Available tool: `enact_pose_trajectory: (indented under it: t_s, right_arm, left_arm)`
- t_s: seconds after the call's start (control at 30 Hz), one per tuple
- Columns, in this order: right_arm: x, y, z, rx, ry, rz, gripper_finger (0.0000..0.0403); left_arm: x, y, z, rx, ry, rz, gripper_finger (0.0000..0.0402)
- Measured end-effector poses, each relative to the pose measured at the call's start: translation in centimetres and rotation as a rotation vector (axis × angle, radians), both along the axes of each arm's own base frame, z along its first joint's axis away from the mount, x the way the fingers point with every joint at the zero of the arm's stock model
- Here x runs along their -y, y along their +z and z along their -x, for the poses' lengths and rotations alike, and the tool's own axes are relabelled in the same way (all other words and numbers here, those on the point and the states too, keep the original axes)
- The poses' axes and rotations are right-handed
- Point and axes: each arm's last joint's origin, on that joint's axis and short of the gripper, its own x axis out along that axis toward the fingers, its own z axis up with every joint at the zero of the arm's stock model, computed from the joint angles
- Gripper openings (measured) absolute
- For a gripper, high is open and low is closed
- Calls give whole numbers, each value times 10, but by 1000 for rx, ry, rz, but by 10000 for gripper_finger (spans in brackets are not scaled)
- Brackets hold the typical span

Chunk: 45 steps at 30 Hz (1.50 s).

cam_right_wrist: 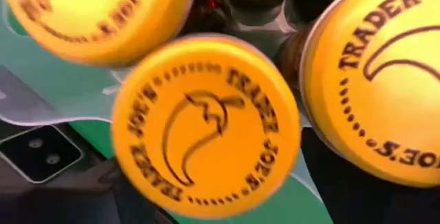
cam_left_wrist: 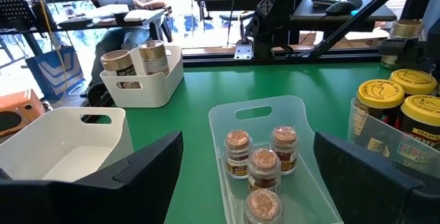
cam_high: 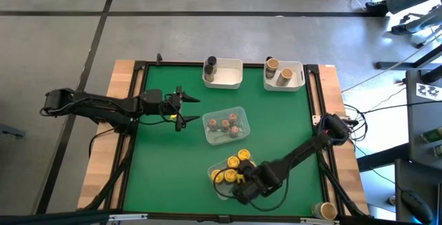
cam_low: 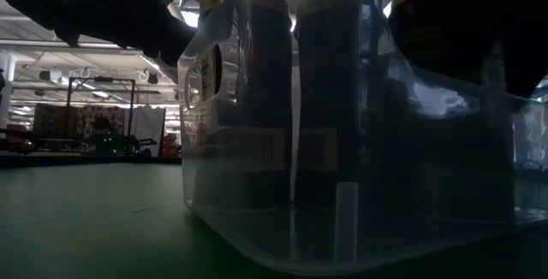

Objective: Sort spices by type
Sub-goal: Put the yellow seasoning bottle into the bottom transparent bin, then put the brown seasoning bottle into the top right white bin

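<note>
From above: green table mat (cam_high: 166, 163) framed in pale wood; left gripper (cam_high: 190, 109) hovering beside the clear plastic tray of reddish-brown-topped jars (cam_high: 224, 124), fingers spread wide, nothing between them. Right gripper (cam_high: 243, 192) low over the second clear tray (cam_high: 222, 189) near the table's front edge, packed with yellow-lidded jars (cam_high: 232, 163); finger spread hidden there by the arm itself. At the far edge, two white rectangular bins: one (cam_high: 227, 74) with two dark grey jars (cam_high: 209, 64), the other (cam_high: 295, 77) with two tan-lidded jars (cam_high: 277, 70). One more tan-lidded jar (cam_high: 327, 210) standing on the mat at the front right corner. From table height: clear tray wall (cam_low: 342, 219) filling the frame, dark jar bodies (cam_low: 325, 99) upright behind it. From the left wrist: both dark fingers (cam_left_wrist: 137, 169) set far apart, empty, the four reddish-brown-topped jars (cam_left_wrist: 261, 159) upright in their tray between them; a seated person in the background. From the right wrist: yellow lids (cam_right_wrist: 206, 124) printed with a pepper logo, pressed close to the lens; own fingers only partly seen, grip cannot be told.
</note>
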Motion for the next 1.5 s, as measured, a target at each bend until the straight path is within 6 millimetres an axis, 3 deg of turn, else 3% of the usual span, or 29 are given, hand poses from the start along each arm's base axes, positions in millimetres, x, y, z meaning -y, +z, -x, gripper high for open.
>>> enact_pose_trajectory:
  t_s: [0.2, 0.53, 0.7, 1.23, 1.5]
  right_arm:
    - [-1, 8, -1, -11, 10, -22, 334]
    - [0, 48, 3, -63, 13, -9, 335]
    - [-8, 58, 12, -82, 42, 7, 335]
    - [-67, 63, 118, -549, -183, 34, 335]
    - [-90, 65, 153, -776, -303, -36, 335]
  left_arm:
    - [0, 0, 0, 0, 0, 0, 314]
    - [0, 0, 0, 0, 0, 0, 314]
    - [0, 0, 0, 0, 0, 0, 314]
    - [0, 0, 0, 0, 0, 1, 314]
    - [0, 0, 0, 0, 0, 1, 314]
